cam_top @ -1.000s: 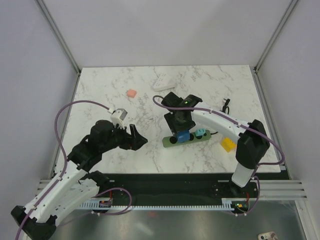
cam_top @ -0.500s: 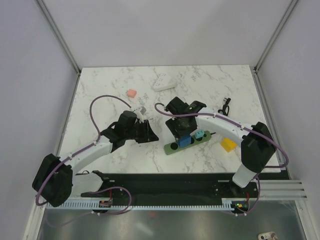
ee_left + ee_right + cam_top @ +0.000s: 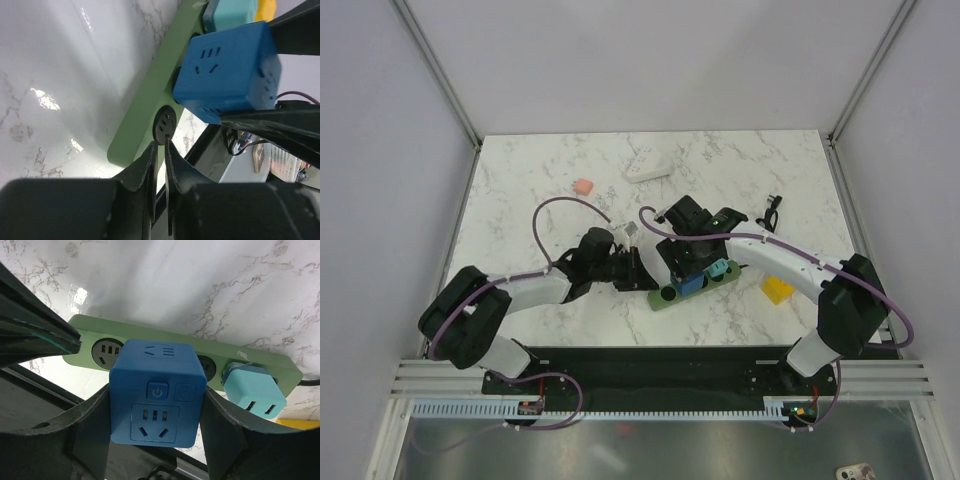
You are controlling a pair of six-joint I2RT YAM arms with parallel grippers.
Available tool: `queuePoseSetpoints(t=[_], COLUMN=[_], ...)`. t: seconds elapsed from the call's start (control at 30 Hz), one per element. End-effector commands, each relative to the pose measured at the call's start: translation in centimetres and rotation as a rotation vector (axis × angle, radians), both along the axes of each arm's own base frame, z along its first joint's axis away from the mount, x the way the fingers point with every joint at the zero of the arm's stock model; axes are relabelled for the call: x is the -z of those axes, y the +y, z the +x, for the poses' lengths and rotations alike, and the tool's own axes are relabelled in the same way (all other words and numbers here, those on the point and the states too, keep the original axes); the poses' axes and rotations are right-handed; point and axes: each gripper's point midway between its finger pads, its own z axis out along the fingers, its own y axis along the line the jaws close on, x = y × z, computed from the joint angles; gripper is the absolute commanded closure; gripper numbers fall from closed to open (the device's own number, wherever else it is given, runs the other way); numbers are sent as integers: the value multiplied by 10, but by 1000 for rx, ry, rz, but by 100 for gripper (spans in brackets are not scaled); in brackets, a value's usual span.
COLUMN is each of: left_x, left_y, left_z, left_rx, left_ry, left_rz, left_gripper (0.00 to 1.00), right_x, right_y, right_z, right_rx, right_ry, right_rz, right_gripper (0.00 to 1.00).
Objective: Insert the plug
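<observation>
The bright-blue plug point(image 3: 157, 390) is held between the pads of my right gripper point(image 3: 157, 405), which is shut on its two sides. It hangs right over the middle of the green power strip point(image 3: 135, 332), close against a socket; its prongs are hidden. In the top view the plug point(image 3: 690, 284) sits on the strip point(image 3: 665, 296) under my right gripper point(image 3: 688, 268). My left gripper point(image 3: 161, 143) is shut with only a thin slit and nothing in it. Its tips are just short of the round end socket of the strip point(image 3: 150, 105), just left of the plug point(image 3: 230, 70).
A teal block point(image 3: 720, 270) is plugged into the strip's right end. A yellow block point(image 3: 777, 290) lies to its right. A pink block point(image 3: 583, 187), a white piece point(image 3: 642, 170) and a black cable end point(image 3: 772, 212) lie further back. The table's near edge is a short way in front of the strip.
My left arm has reached right to the strip's left end and its jaws have closed. My right gripper has kept the plug and barely moved.
</observation>
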Motion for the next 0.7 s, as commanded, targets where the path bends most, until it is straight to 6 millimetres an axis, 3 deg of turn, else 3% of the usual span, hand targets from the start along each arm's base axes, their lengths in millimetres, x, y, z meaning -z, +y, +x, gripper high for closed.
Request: queuePoseSetpoints(t=[0.0, 0.13, 0.3, 0.37, 0.5, 0.67], left_x=[-8, 18, 54, 60, 57, 17], left_y=[-22, -27, -16, -14, -13, -14], left_z=[4, -8, -13, -14, -16, -10], left_rx=[45, 62, 18, 16, 11, -17], left_ry=[-27, 13, 54, 65, 60, 9], left_rz=[-68, -13, 81, 93, 84, 33], left_gripper=[84, 87, 87, 87, 87, 83], right_x=[-24, -32, -47, -50, -41, -46], right_y=[14, 14, 15, 15, -5, -5], right_z=[11, 14, 17, 16, 21, 25], right_rx=[-27, -6, 13, 25, 146, 274], right_ry=[-85, -108, -133, -138, -236, -304], right_rz=[93, 102, 131, 146, 148, 246], right_gripper=[100, 100, 100, 100, 100, 100])
